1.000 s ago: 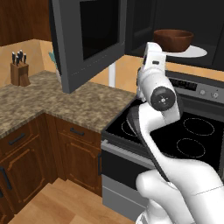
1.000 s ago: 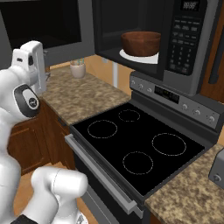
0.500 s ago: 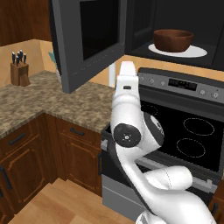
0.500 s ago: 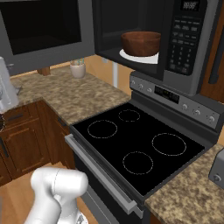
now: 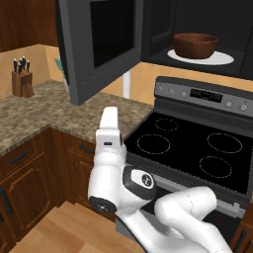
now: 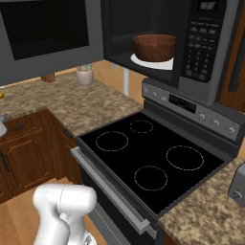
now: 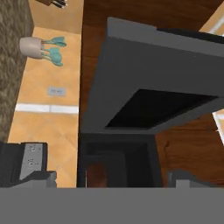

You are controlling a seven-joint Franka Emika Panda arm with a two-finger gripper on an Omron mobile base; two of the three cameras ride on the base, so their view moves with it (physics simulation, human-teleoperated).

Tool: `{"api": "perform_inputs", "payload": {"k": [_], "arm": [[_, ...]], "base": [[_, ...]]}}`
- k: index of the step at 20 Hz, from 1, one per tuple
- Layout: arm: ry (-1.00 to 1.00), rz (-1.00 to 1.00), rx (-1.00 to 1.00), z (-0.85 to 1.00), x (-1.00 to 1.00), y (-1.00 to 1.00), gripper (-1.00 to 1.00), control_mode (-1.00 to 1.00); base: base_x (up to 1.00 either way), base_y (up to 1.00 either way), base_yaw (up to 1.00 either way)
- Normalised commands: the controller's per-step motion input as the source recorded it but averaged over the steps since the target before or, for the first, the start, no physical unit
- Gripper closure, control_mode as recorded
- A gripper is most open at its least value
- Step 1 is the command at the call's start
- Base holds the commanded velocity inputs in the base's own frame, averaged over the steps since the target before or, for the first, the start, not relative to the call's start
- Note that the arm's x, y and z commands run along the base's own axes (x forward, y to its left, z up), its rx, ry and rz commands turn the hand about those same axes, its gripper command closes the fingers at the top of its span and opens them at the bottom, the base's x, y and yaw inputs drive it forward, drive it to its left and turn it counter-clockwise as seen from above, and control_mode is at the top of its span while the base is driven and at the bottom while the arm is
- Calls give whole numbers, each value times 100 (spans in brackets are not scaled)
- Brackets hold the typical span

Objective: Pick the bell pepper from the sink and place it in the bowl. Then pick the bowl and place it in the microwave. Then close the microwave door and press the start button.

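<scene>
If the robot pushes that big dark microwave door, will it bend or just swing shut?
The microwave door looks like a thick flat panel with a window, so it should stay stiff, not bend. It stands open, attached along one side of the microwave, so a push probably swings it shut rather than sliding it. Being wide, it likely needs a long sweeping push.

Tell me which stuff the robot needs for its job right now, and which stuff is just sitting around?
Needed for the job:
- bowl, sitting on the white plate inside the microwave
- microwave door, swung open
- gripper, open and holding nothing

Just sitting around:
- stove
- knife block
- cup of utensils
</scene>
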Motion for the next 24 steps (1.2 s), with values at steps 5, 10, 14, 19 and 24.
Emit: {"api": "perform_inputs", "payload": {"k": [5, 10, 14, 19, 24], "arm": [[-1, -1, -4, -47, 17, 76, -100, -100], [0, 0, -6, -36, 52, 83, -100, -100], [0, 0, -7, -17, 74, 83, -100, -100], [0, -12, -2, -5, 83, 60, -100, -100], [-1, -15, -1, -1, 70, 29, -100, -100]], "base": [[0, 0, 0], [0, 0, 0], [0, 0, 0], [0, 0, 0], [0, 0, 0]]}}
